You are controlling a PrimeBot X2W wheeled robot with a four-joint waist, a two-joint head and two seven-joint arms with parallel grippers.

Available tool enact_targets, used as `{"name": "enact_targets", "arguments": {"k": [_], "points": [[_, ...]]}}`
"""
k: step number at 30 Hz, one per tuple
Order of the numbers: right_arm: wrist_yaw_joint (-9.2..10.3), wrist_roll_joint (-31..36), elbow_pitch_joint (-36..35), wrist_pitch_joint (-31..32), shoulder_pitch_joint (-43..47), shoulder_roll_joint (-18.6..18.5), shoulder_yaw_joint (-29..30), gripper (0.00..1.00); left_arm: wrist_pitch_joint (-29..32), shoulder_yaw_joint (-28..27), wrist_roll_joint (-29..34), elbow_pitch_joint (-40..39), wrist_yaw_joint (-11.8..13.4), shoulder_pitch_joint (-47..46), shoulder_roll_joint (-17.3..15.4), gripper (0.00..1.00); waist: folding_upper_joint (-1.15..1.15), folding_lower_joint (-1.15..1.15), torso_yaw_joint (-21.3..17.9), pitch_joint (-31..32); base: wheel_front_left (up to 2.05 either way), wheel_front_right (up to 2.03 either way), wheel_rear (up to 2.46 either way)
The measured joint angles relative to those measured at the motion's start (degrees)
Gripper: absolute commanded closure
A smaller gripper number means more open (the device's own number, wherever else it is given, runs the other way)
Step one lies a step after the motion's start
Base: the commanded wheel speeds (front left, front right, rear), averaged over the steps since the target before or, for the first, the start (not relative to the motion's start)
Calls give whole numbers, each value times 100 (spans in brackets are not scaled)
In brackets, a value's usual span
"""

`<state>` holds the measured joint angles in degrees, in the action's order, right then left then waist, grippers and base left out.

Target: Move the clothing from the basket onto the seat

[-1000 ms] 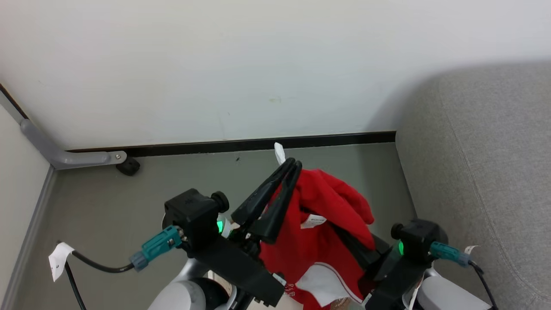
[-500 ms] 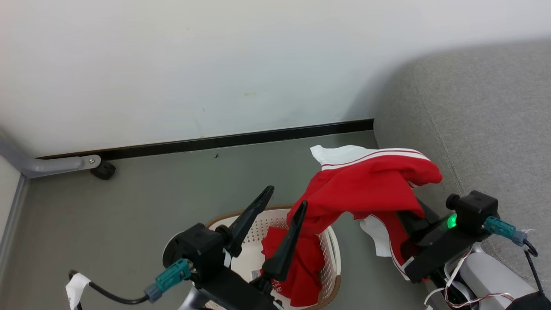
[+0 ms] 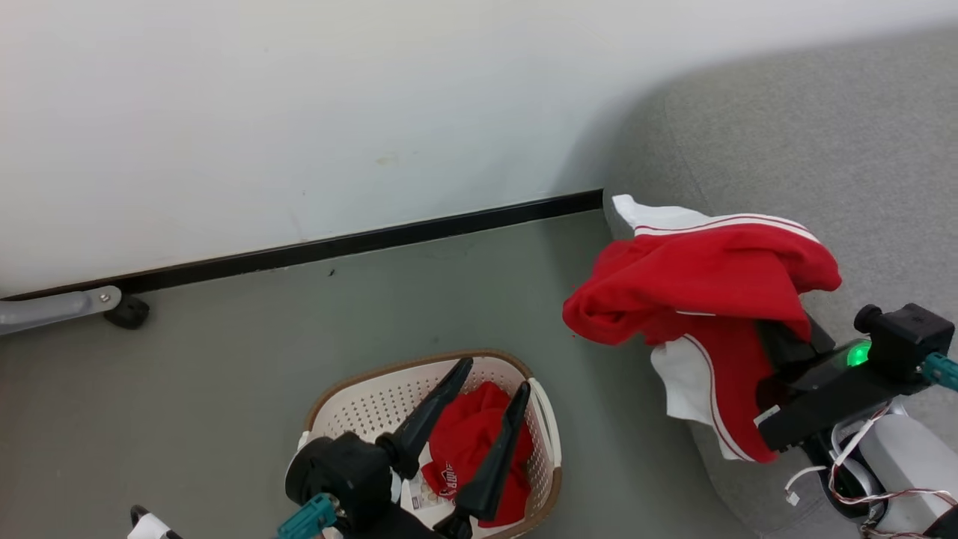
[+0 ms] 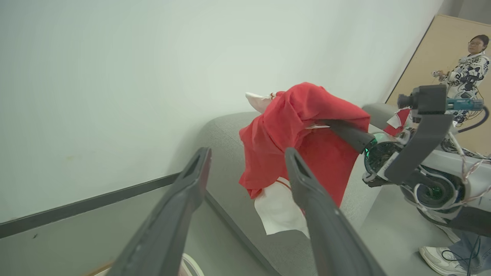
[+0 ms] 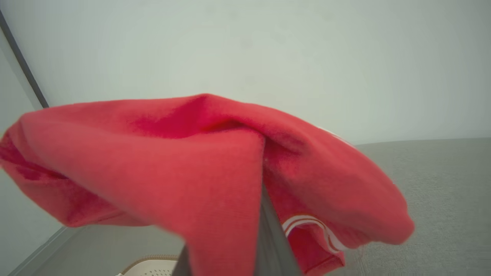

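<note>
Hazards, as we list them: the second garment (image 3: 468, 449) lies bunched in the basket (image 3: 329, 393) on the floor (image 3: 224, 359). The left gripper (image 3: 496, 374) is poised above it and could catch the perforated wall or tip the basket if it came down carelessly. The red garment (image 3: 703, 284) hangs at the near edge of the seat (image 3: 823, 150), with its white-trimmed tail dangling down the cushion's side. We judge that a release here would let it slide to the floor. Poses: the left gripper is spread fully wide and empty, fingers pointing away from the robot. The right gripper (image 3: 786, 348) is raised beside the seat and closed. We believe it grips a fold of the red garment, though cloth hides the pinch.
</note>
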<state>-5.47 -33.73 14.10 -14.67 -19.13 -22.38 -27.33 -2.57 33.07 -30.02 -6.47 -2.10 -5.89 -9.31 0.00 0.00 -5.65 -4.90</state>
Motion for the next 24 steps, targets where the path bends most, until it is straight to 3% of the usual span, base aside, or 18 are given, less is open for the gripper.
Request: {"name": "enact_targets", "arguments": {"k": [24], "points": [[93,199,-176,-1,185,-62,1053,100,-612,-91,285,98,-100,30,-240,0,0,0,-1122,-362,0,0,0]]}}
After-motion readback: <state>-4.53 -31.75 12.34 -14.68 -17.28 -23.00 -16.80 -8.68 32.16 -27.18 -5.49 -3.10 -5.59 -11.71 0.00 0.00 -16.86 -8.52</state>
